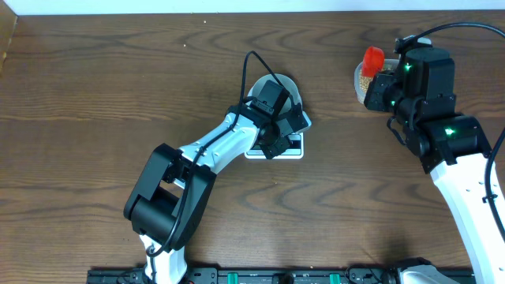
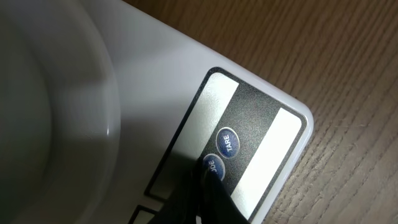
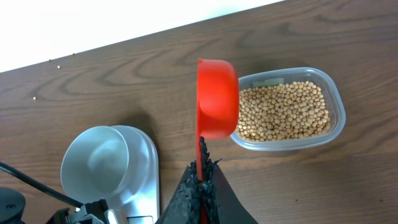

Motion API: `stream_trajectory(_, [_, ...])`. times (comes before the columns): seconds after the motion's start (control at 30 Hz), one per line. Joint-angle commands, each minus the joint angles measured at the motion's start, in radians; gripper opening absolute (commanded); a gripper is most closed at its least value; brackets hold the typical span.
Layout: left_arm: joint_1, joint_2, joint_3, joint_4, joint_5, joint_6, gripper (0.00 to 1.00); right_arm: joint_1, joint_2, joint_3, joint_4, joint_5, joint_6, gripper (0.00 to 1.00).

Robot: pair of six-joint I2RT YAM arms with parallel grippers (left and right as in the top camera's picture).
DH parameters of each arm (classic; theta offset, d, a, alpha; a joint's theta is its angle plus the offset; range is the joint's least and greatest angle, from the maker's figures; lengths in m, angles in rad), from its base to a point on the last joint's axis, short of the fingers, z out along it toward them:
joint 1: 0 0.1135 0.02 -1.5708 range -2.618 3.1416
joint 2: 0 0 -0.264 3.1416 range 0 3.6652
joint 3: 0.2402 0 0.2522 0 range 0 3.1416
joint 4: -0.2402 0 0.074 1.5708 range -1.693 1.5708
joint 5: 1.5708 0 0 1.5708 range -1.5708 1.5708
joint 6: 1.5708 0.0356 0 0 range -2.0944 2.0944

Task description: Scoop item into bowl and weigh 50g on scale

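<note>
In the overhead view the scale (image 2: 155, 68) is lying near the middle of the table (image 3: 124, 81). Its long axis is running from 12 to 6 o'clock, and the button end is pointing to 6 o'clock. The bowl (image 3: 93, 158) is sitting on the scale's 12 o'clock half. The left gripper (image 2: 208, 179) is hanging over the button end with its fingers pressed together and gripping nothing. Its tip is touching the MODE button (image 2: 213, 167), just at 9 o'clock of the TARE button (image 2: 227, 142).

Further right, the right gripper (image 3: 202, 186) is clamping the handle of a red scoop (image 3: 217, 99). In the right wrist view the handle is pointing to 6 o'clock. The cup is overlapping the 9 o'clock end of a clear tub (image 3: 292, 144). The beans (image 3: 283, 112) are lying in the tub, whose long axis is running from 9 to 3 o'clock.
</note>
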Motion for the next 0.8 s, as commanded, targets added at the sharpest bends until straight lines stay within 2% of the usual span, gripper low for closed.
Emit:
stream_trajectory(0.0, [0.0, 0.056, -0.008, -0.003, -0.012, -0.005, 0.07, -0.008, 0.0, 0.025, 0.006, 0.008, -0.007, 0.01])
stream_trajectory(0.77, [0.032, 0.063, -0.008, -0.022, 0.017, -0.005, 0.07, -0.008, 0.0, 0.025, 0.0, 0.008, -0.007, 0.01])
